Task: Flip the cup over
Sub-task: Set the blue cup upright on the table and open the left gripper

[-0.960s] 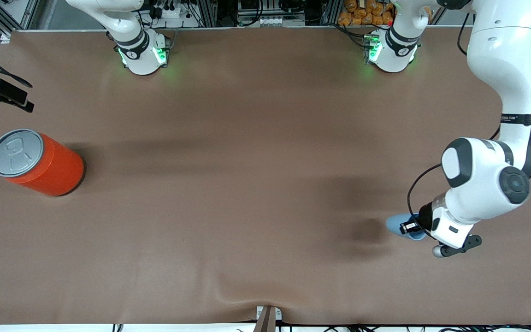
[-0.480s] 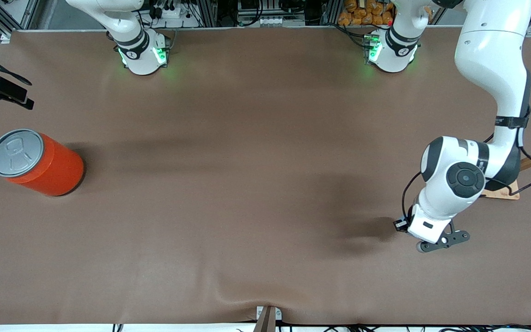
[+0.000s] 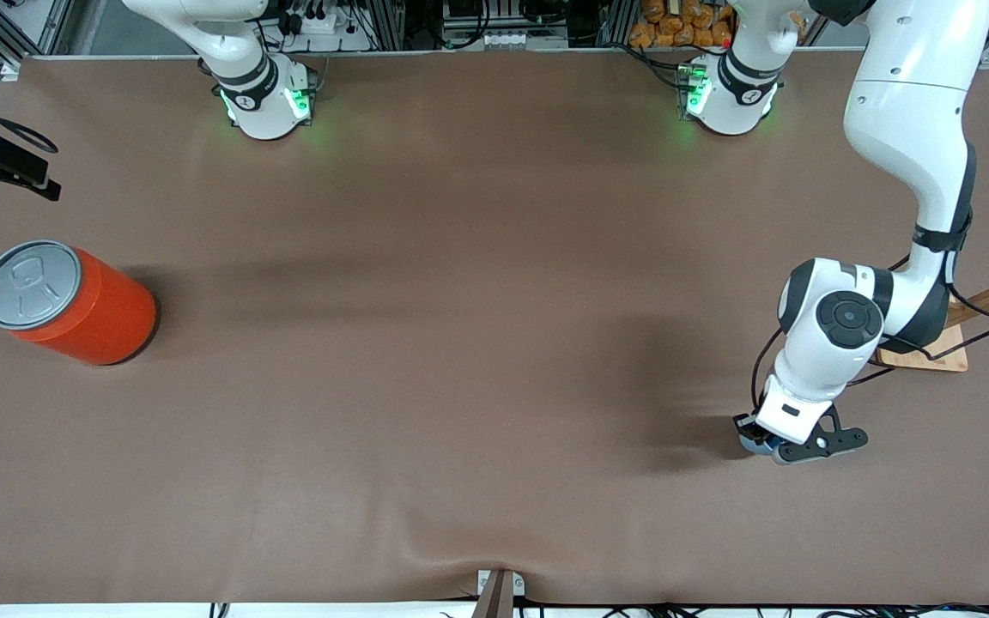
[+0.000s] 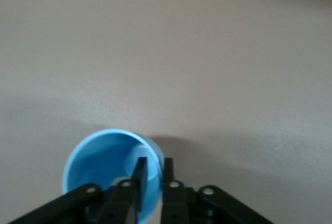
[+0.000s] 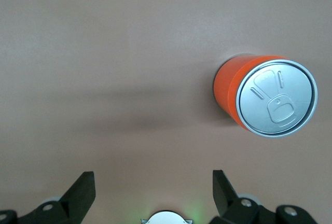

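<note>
Since a second ago the left arm has swung its wrist round: the cup, then lying tilted on its side in the grip, now stands mouth-up on the surface under the left end effector, toward the left arm's end and fairly near the front camera. From the front only a sliver of blue shows beneath the wrist.

In the left wrist view the cup shows its open mouth and darker inside, and the left end effector straddles the rim, one finger inside the cup and one outside the wall. The fingers stand narrow; whether they press the wall or have just let go I cannot tell, though a thin gap seems to show around it.

The right end effector waits spread wide and empty, high over the surface at the right arm's end, looking down at the orange-red can, which stands well apart from the cup.

By my judgement the flip itself is done and the release is in hand. The next move calls for opening the fingers a little more and lifting straight up, so that the inner finger does not catch the rim and tip the light cup over.
</note>
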You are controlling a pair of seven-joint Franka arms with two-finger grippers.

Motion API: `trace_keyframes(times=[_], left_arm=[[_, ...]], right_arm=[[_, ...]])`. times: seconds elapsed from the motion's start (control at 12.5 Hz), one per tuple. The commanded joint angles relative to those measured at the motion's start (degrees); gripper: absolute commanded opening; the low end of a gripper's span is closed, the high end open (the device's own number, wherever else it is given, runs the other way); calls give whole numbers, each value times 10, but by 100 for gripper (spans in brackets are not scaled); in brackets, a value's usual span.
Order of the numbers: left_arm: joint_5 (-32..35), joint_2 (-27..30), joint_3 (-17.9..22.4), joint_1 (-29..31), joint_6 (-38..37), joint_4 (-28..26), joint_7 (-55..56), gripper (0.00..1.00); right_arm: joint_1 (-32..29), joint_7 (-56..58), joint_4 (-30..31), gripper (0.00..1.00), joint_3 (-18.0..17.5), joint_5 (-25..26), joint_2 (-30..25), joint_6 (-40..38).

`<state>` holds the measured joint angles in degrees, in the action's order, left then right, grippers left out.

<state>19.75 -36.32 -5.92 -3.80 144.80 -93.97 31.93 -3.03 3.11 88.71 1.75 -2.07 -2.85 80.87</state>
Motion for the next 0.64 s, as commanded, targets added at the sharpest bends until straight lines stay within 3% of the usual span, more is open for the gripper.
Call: trace_keyframes(times=[0.0, 0.32, 0.56], left_arm=[[26, 24, -1, 1, -9, -7, 15, 100], [15, 128, -13, 1, -121, -3, 9, 100], [-74, 220, -23, 2, -264, 16, 4, 100]], right_arm=[[16, 4, 0, 100, 3, 2, -9, -3], [22, -3, 0, 100, -3, 2, -15, 2], [14, -3, -3, 100, 3, -7, -12, 2]])
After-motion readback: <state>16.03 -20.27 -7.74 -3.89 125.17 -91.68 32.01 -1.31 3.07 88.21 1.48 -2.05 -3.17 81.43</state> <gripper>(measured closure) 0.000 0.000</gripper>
